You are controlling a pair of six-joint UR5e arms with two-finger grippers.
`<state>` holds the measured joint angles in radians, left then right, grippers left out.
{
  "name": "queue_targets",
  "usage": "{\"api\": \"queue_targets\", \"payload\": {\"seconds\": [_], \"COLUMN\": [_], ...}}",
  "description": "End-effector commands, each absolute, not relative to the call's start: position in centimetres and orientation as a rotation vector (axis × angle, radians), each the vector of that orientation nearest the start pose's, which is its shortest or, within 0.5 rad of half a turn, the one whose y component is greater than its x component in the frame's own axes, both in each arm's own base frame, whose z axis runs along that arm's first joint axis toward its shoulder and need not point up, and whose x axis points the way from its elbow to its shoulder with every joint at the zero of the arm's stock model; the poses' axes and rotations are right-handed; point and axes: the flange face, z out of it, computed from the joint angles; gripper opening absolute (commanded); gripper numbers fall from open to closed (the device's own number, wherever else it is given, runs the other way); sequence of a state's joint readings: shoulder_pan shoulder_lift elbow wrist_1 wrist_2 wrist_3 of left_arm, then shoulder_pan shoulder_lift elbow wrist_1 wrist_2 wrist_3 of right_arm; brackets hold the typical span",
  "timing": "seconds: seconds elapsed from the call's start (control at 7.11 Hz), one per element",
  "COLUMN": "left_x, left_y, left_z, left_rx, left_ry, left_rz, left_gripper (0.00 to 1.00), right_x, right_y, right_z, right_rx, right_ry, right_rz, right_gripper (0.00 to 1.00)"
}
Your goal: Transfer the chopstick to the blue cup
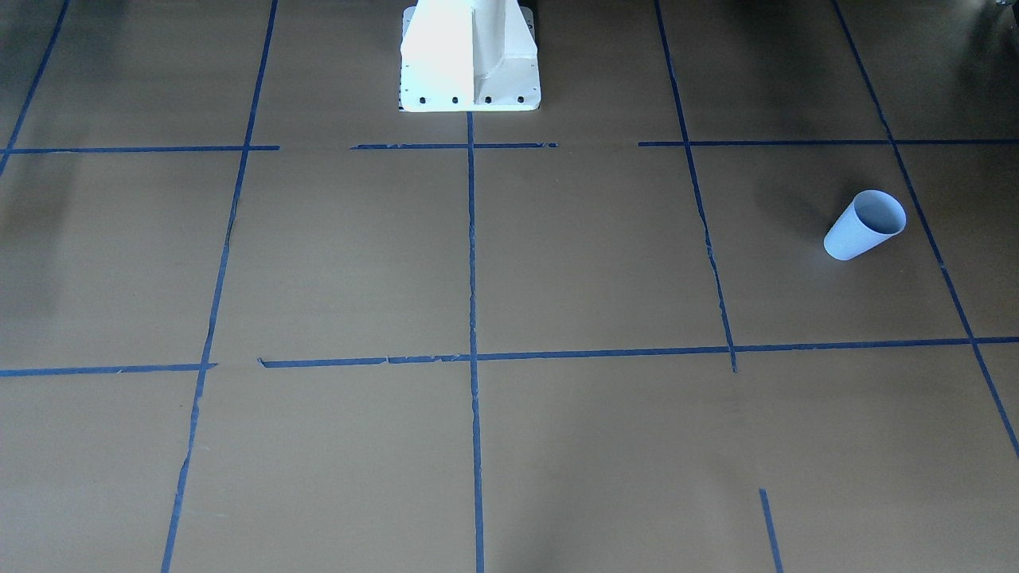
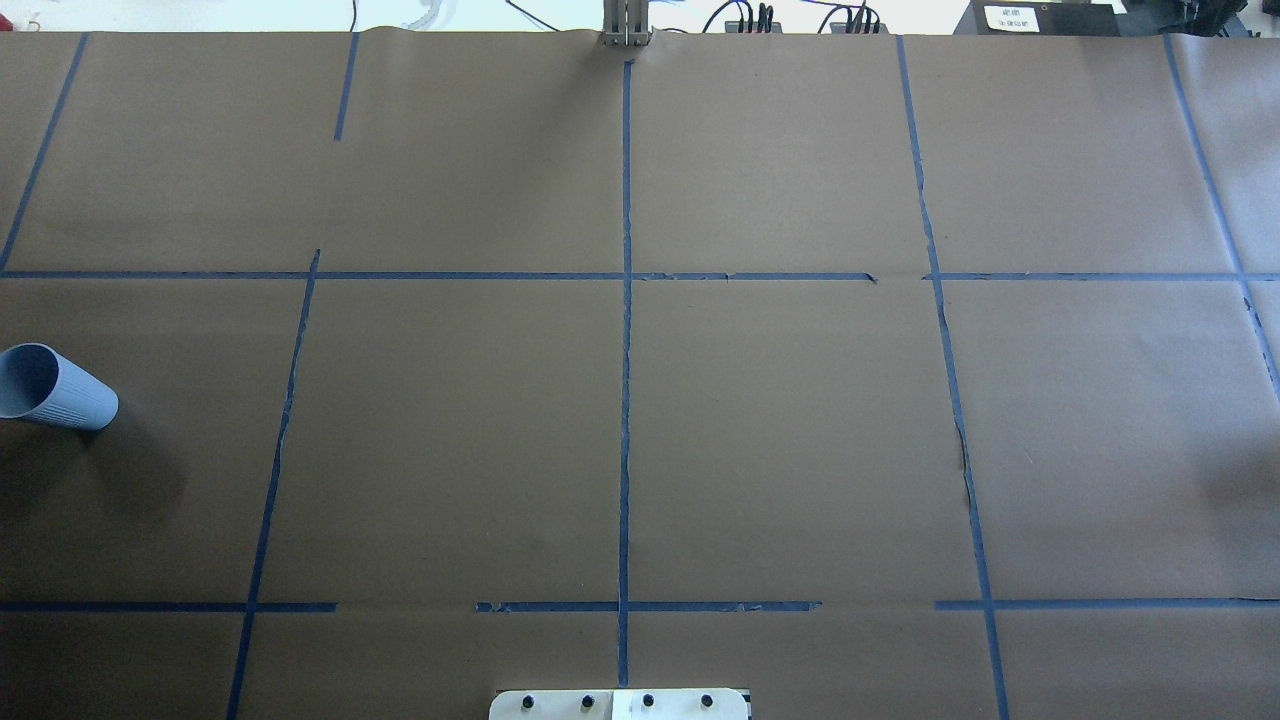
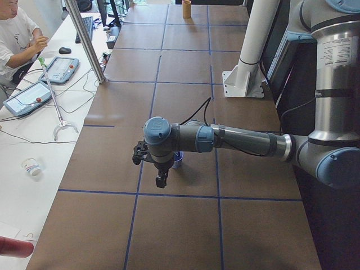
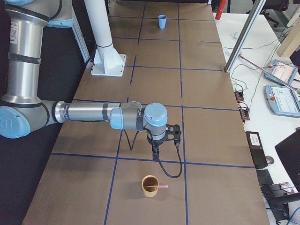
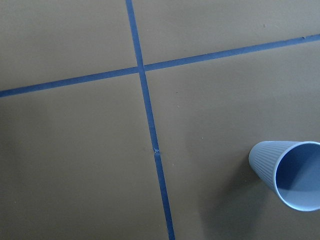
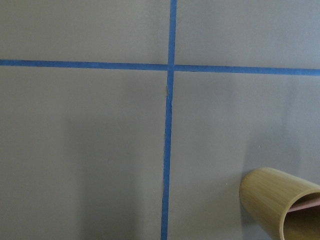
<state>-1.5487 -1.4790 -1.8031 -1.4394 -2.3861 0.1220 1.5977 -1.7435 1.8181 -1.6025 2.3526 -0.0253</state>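
The blue cup (image 1: 864,225) stands upright near the table's end on my left; it also shows in the overhead view (image 2: 55,388) and the left wrist view (image 5: 295,175). The pinkish chopstick (image 4: 158,187) leans in a tan bamboo cup (image 4: 150,186) at the table's end on my right, and it also shows in the right wrist view (image 6: 306,204). My left gripper (image 3: 161,180) hangs above the table beside the blue cup. My right gripper (image 4: 155,152) hangs a little short of the bamboo cup. Only side views show them, but both are open.
The white robot pedestal (image 1: 470,56) stands at mid-table on the robot's side. A metal post (image 3: 84,39) rises at the far edge. An operator (image 3: 17,39) sits at a side bench with control tablets (image 4: 281,98). Blue tape lines grid the brown table.
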Motion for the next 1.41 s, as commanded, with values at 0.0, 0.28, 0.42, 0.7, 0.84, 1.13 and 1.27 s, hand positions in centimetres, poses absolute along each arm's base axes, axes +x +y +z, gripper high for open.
{"api": "queue_targets", "payload": {"seconds": [0.0, 0.28, 0.42, 0.7, 0.84, 1.13, 1.27], "left_x": [-4.8, -1.8, 2.2, 6.4, 8.8, 12.3, 13.5], "left_y": [-44.9, -45.2, -45.5, -46.0, -46.6, -47.9, -48.2], "left_z": [60.4, 59.7, 59.3, 58.3, 59.2, 60.1, 61.5], "left_rx": [0.034, 0.018, 0.025, 0.021, -0.048, -0.088, -0.077], "left_ry": [0.836, 0.918, 0.920, 0.918, 0.915, 0.896, 0.857], "left_rz": [0.107, 0.116, 0.213, 0.235, 0.184, 0.195, 0.212], "left_gripper": [1.00, 1.00, 1.00, 1.00, 1.00, 1.00, 1.00], "right_x": [7.3, 7.3, 7.3, 7.2, 7.1, 6.9, 6.9], "right_y": [-41.8, -41.7, -41.7, -41.6, -41.6, -41.5, -41.6], "right_z": [61.6, 61.7, 61.8, 61.8, 61.7, 61.6, 61.7], "right_rx": [0.067, 0.065, 0.064, 0.062, 0.057, 0.059, 0.062], "right_ry": [-0.779, -0.787, -0.787, -0.798, -0.813, -0.841, -0.839], "right_rz": [-0.026, -0.026, -0.026, -0.024, -0.017, -0.018, -0.025], "right_gripper": [1.00, 1.00, 1.00, 1.00, 1.00, 1.00, 1.00]}}
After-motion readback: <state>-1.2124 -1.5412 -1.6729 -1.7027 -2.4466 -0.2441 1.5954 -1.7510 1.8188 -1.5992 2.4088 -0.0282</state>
